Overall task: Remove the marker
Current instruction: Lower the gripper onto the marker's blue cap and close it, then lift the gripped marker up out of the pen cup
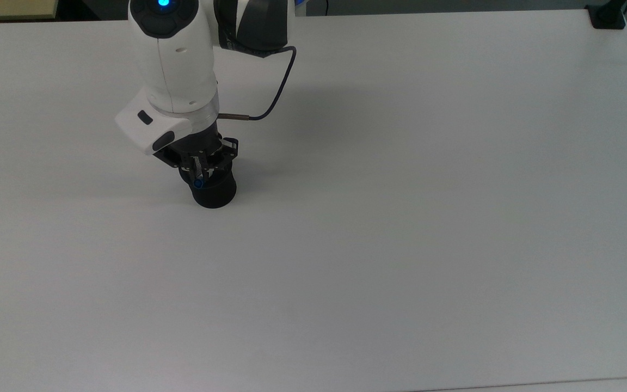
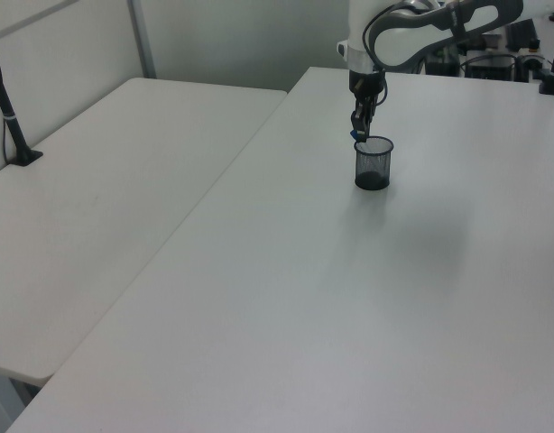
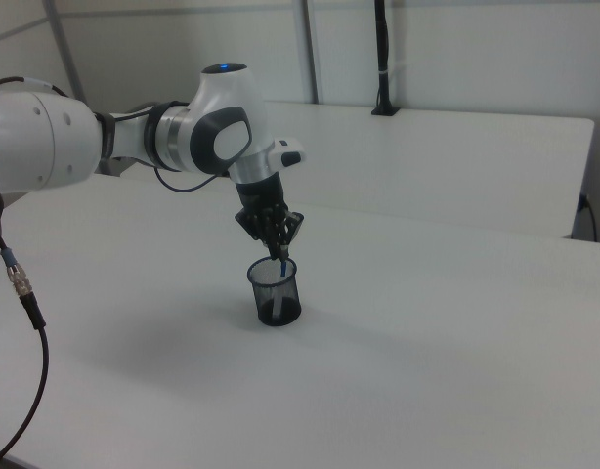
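In the top view, the white Franka arm (image 1: 174, 60) reaches down from the upper left of the white table (image 1: 400, 218), a thin dark cable (image 1: 276, 90) looping off the top view's right side of its wrist. Below the wrist the black gripper (image 1: 200, 173) points down over the black mesh cup (image 1: 214, 191), which stands upright on the table left of centre. The two fingers are drawn in close on the marker (image 1: 198, 179), pinching its upper end; the blue cap shows just under the fingertips at the cup's rim on the top view's left, and the rest of the barrel is hidden by the gripper and cup. In the left view, a second pale table (image 2: 106, 189) sits on the left view's left with a black post (image 2: 6, 104) clamped at its far edge; to the right of it the main table carries the cup (image 2: 373, 163), and the gripper (image 2: 359, 129) hangs straight over the cup's rim with a speck of blue, the marker (image 2: 355, 135), at its tip. In the right view, the arm (image 3: 134, 132) comes in from the right view's left, the gripper (image 3: 278, 246) sits just above the cup (image 3: 275, 291), and the marker (image 3: 279, 266) runs down from the pinched fingers into the cup's mouth, its lower part dimly seen through the mesh. A black pole (image 3: 382, 59) stands on the far table behind.
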Available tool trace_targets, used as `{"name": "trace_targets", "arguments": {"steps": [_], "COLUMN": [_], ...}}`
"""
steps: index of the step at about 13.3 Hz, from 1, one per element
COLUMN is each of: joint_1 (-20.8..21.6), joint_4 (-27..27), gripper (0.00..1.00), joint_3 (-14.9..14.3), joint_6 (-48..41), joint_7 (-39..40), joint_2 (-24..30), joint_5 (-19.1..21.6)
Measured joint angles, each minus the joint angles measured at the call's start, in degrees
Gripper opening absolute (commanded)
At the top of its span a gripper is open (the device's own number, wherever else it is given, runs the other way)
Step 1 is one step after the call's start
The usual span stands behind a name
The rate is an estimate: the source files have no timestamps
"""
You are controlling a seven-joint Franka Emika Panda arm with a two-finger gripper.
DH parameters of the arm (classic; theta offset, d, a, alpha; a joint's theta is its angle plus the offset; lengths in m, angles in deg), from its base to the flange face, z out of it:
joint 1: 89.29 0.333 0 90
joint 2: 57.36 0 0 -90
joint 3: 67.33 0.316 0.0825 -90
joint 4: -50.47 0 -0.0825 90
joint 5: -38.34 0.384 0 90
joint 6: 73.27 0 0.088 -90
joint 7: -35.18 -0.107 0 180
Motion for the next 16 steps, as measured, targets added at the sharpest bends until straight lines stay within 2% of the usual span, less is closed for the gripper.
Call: {"name": "trace_targets", "arguments": {"steps": [7, 11, 16], "joint_1": [-0.06, -1.32, -1.77], "joint_4": [-1.32, -3.4, -3.5], "gripper": [0.14, 0.15, 0.15], "joint_3": [-0.2, -0.65, -0.72], "joint_6": [0.0, -0.7, -2.66], "joint_7": [0.0, 0.0, -0.02], "joint_2": [0.15, 2.16, 3.76], "joint_5": [0.01, 0.13, 2.67]}}
